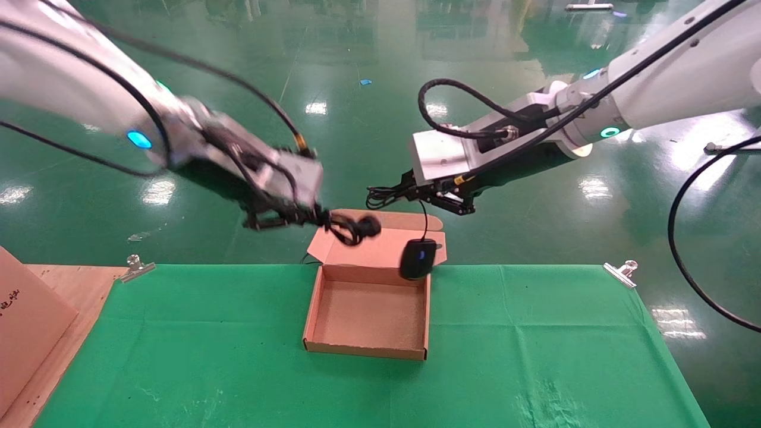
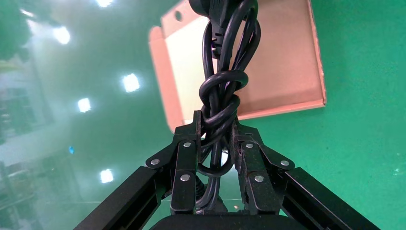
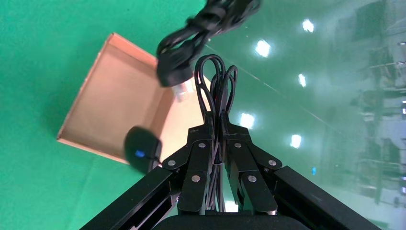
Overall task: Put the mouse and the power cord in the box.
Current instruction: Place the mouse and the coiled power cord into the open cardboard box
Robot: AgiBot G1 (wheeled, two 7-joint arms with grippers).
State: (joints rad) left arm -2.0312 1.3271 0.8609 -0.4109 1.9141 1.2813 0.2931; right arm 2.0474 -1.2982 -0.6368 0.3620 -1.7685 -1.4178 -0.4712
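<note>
The open brown box [image 1: 368,315] lies on the green cloth, its lid tilted up at the back. My left gripper [image 1: 309,217] hovers above the box's back left corner, shut on the bunched black power cord [image 1: 354,229]. In the left wrist view that gripper [image 2: 215,120] clamps the knotted power cord [image 2: 225,86] over the box [image 2: 287,72]. My right gripper [image 1: 404,193] is behind the lid, shut on the looped mouse wire [image 3: 218,81]. The black mouse [image 1: 417,258] dangles from it over the box's back right rim. In the right wrist view the mouse [image 3: 142,154] hangs beside the gripper [image 3: 216,120].
A larger cardboard piece with dark print [image 1: 24,321] leans on a wooden board [image 1: 71,297] at the far left. Metal clips [image 1: 135,266] [image 1: 621,272] pin the green cloth [image 1: 535,345] at the back corners. Glossy green floor lies beyond the table.
</note>
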